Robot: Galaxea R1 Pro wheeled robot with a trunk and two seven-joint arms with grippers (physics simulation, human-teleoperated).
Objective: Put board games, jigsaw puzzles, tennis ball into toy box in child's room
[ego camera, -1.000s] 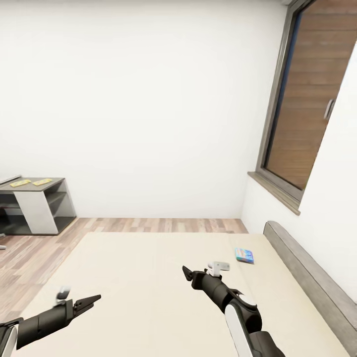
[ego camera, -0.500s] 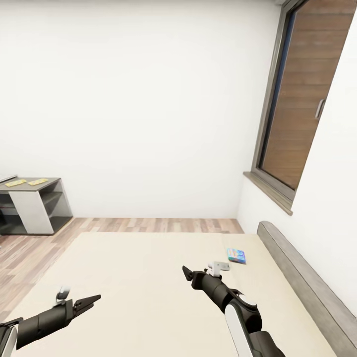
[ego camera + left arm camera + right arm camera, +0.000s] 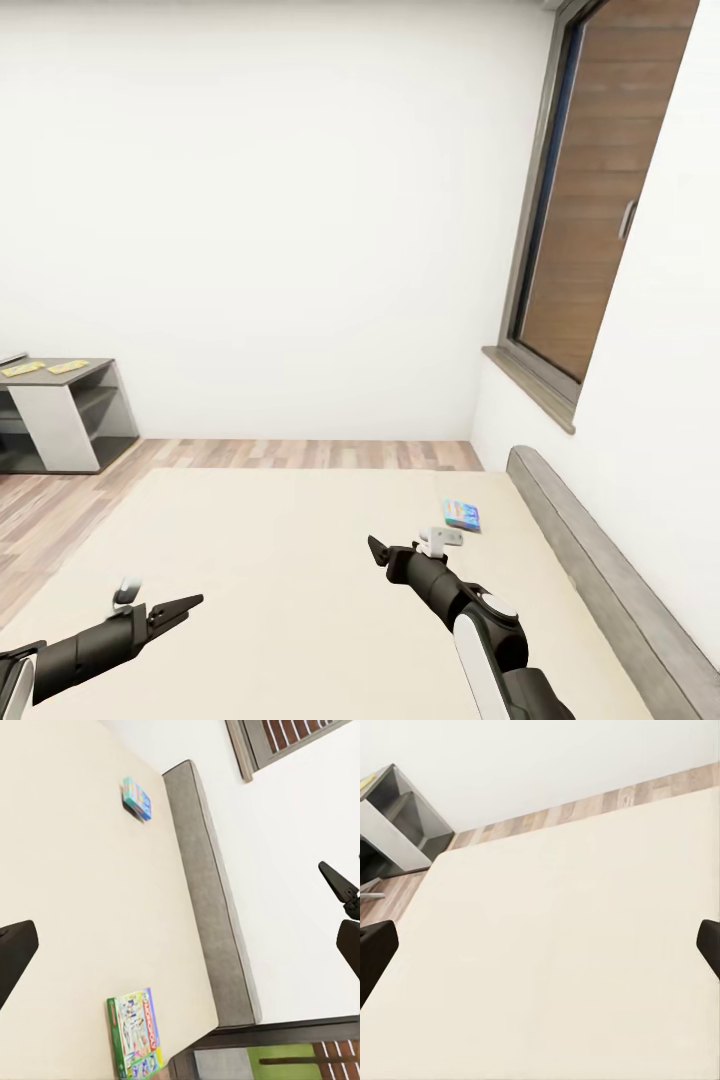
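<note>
A: What lies on the bed (image 3: pixel 300 560)?
B: A smooth beige mattress with a grey headboard (image 3: pixel 590 580) along its right side. A small blue board game (image 3: pixel 462 515), flat card, lies near that headboard; the left wrist view has a white-and-green game box (image 3: pixel 136 1033) too, cut by the frame edge.
A: Anything unclear?
B: Yellow shapes on the dark cabinet (image 3: pixel 62 415), too small to name.
A: The pincers?
B: The left gripper (image 3: pixel 178 606) and right gripper (image 3: pixel 378 551) hover over the mattress, both spread wide, empty.
</note>
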